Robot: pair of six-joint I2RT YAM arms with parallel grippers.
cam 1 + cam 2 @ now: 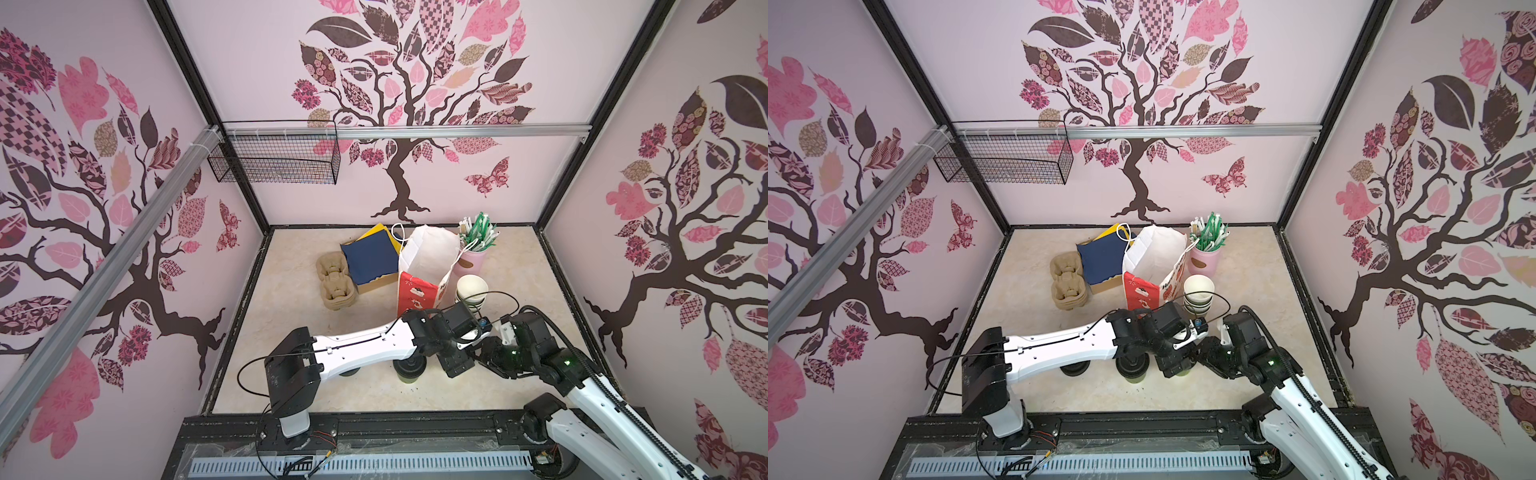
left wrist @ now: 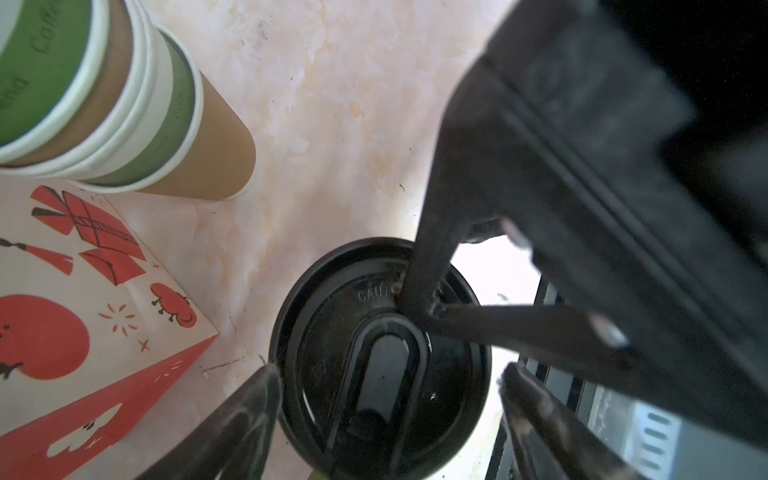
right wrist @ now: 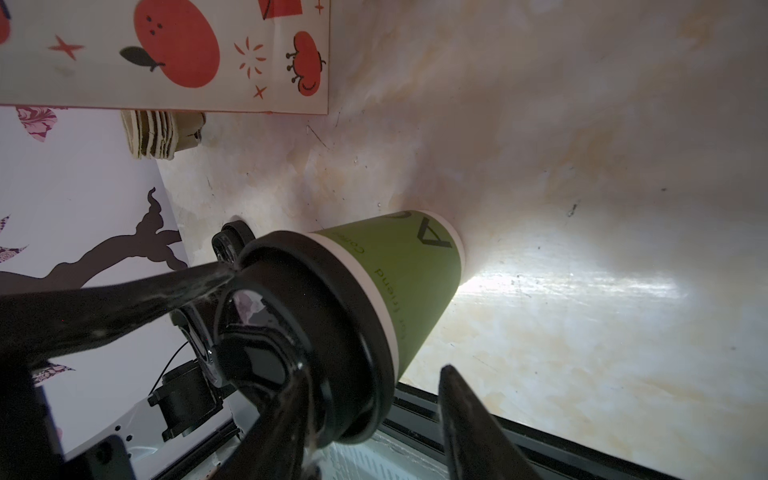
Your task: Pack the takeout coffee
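One takeout coffee cup (image 3: 399, 282) with a green body and a black sip lid (image 2: 332, 332) stands near the table's front edge. My left gripper (image 2: 388, 370) is open over it, one finger (image 2: 257, 399) at the lid's rim and the other with a gap. My right gripper (image 3: 374, 368) is open and comes in from the side: one finger (image 3: 282, 415) lies over the lid's top, the other (image 3: 469, 424) stands clear of the cup. In both top views the grippers (image 1: 455, 363) (image 1: 482, 353) hide this cup. A second lidded cup (image 1: 411, 368) (image 1: 1133, 366) stands just to its left.
Behind stands a red-and-white paper bag (image 1: 419, 270), open at the top. Nested lidless cups (image 1: 471, 291) and a pink jar of straws (image 1: 473, 249) are at its right. Left of it are pulp cup carriers (image 1: 336, 282) and a box of blue napkins (image 1: 372, 257). A dark round thing (image 1: 349, 372) lies under my left forearm.
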